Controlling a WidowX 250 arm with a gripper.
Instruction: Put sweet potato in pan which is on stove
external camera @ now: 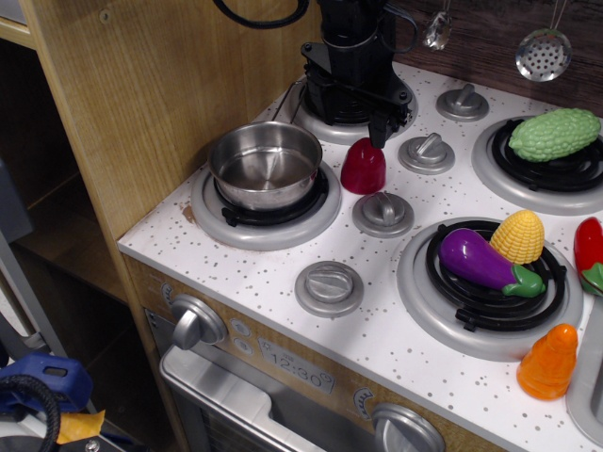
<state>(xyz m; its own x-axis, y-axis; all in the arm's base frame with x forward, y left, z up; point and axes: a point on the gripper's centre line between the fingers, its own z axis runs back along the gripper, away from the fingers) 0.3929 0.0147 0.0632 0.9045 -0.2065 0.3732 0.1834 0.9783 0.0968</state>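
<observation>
The sweet potato (364,167) sits on the stove (283,273) just right of the pan (265,164); the gripper (379,132), grip unclear, should descend squarely and clamp low.

Stove (377,311) top: white, speckled, four grey burner rings, grey knobs between.
Sweet potato (363,168) upright on white surface, directly below jaws, touching or nearly so.
Pan (266,165) on front-left burner, left of jaws and lower in frame.
Green bumpy vegetable (554,134) on back-right burner, right of jaws.
Purple eggplant (485,263) and yellow corn (518,236) on front-right burner, touching.
Orange ridged cone (547,362) at front-right, far from jaws.
Red pepper (590,250) at right frame edge.
</observation>
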